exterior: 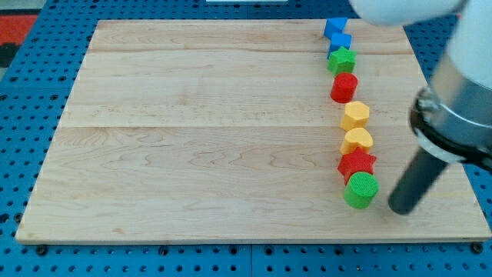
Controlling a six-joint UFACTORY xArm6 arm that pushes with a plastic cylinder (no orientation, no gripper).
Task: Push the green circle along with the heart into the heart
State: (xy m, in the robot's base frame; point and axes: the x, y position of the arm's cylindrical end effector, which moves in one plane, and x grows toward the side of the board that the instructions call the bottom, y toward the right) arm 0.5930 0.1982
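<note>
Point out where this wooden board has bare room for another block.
Free: the wooden board from its left edge to the block column. Crowded: that right-hand column, from blue blocks down to the green circle. My tip sits just right of the circle.

A lab or robotics test bench, by the look of it. Pale wooden board [215,131] laid flat on a blue perforated metal base [31,92] with a regular grid of mounting holes. Bulky white and grey robot arm [461,85] overhanging the view's right edge. Small bright blocks lined up, nothing homely anywhere.
</note>
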